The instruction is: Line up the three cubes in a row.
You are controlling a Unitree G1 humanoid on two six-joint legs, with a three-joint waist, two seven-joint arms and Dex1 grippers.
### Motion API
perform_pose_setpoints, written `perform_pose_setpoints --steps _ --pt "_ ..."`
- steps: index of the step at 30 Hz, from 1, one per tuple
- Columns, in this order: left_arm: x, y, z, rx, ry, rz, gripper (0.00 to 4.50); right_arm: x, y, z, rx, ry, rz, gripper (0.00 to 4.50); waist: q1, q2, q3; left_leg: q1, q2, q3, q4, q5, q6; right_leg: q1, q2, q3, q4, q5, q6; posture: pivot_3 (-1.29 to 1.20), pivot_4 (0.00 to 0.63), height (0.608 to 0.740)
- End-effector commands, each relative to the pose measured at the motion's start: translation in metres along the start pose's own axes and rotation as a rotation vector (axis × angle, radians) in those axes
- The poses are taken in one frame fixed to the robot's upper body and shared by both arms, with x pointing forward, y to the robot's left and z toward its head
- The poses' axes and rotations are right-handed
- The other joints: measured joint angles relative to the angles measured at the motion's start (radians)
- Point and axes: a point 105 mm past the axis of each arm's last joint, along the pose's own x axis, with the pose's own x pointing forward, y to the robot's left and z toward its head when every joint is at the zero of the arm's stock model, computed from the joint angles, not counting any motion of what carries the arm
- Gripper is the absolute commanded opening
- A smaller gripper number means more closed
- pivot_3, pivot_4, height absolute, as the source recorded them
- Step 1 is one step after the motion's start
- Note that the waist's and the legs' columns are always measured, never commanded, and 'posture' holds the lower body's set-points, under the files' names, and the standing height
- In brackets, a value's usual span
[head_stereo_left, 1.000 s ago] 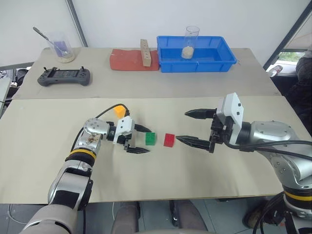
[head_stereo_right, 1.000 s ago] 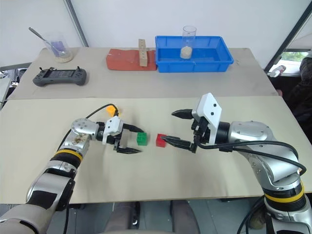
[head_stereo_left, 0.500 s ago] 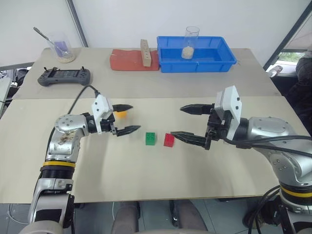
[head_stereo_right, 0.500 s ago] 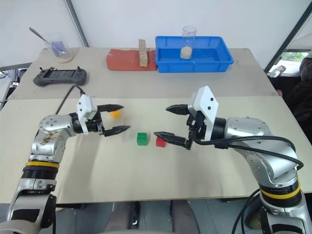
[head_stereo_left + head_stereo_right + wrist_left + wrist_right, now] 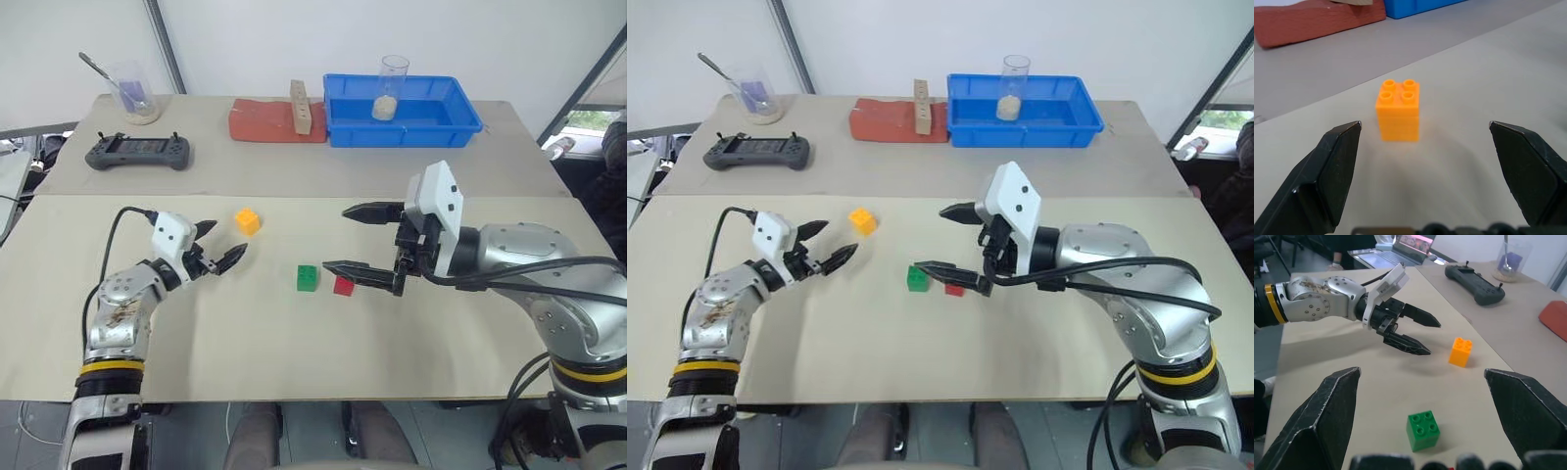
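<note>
Three studded cubes lie on the near table: a yellow-orange cube [image 5: 248,221], a green cube [image 5: 308,278] and a red cube [image 5: 343,285], the last two close side by side. My left gripper [image 5: 223,244] is open and empty, level, a short way left of the yellow-orange cube [image 5: 1398,110], which stands between its fingers' lines but farther out. My right gripper [image 5: 336,238] is open wide and empty; its lower finger [image 5: 361,271] reaches over the red cube, and I cannot tell whether it touches. The green cube [image 5: 1423,430] sits just ahead of it.
On the far table are a blue bin [image 5: 460,110] holding a glass [image 5: 389,86], a red pad [image 5: 266,121] with a tall wooden block [image 5: 302,106], a black controller [image 5: 137,152] and a cup with a spoon [image 5: 132,93]. A seam [image 5: 313,196] joins the tables.
My left gripper swung away from the green cube to the left and turned to face the yellow-orange cube. The right gripper edged slightly left over the red cube. Both stayed open.
</note>
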Motion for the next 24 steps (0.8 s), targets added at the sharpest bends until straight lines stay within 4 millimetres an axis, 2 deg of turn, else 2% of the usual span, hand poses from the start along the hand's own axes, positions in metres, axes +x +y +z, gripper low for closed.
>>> perform_pose_setpoints --steps 1,6,13,17,24 --pt "0.011 0.010 0.005 0.036 -0.023 0.022 4.46 -0.005 -0.004 0.004 -0.041 -0.013 -0.025 4.50 -0.001 0.000 0.000 0.000 0.000 0.000 0.000 0.000 0.000 0.000 0.000 0.000 0.000 0.000 -0.001 0.00 0.150 0.740" --pt "0.023 0.019 -0.002 0.034 -0.009 0.026 4.46 -0.008 -0.005 0.004 -0.043 -0.011 -0.049 4.50 -0.011 0.000 0.000 -0.001 0.000 0.000 0.000 0.000 0.000 -0.001 0.000 0.000 0.000 0.002 -0.004 0.00 0.150 0.740" --pt "0.042 0.012 -0.007 0.031 0.020 -0.063 4.46 -0.013 -0.006 0.003 -0.036 -0.003 -0.075 4.50 -0.013 0.000 0.000 -0.001 0.000 0.000 0.000 0.000 0.000 -0.001 0.000 0.000 0.000 0.002 -0.003 0.00 0.150 0.740" --pt "0.049 0.017 -0.003 0.043 0.019 -0.053 4.46 -0.014 -0.007 0.002 -0.034 0.001 -0.085 4.50 -0.013 0.000 0.000 -0.002 0.000 0.000 0.000 0.000 0.000 -0.001 0.000 0.000 0.000 0.002 -0.003 0.00 0.150 0.740" --pt "0.050 0.022 0.000 0.049 0.010 -0.039 1.33 -0.016 -0.008 0.001 -0.030 0.001 -0.097 4.50 -0.016 0.000 0.000 -0.002 0.000 0.000 0.000 0.000 0.000 -0.001 0.000 0.000 0.000 0.002 -0.003 0.00 0.150 0.740"
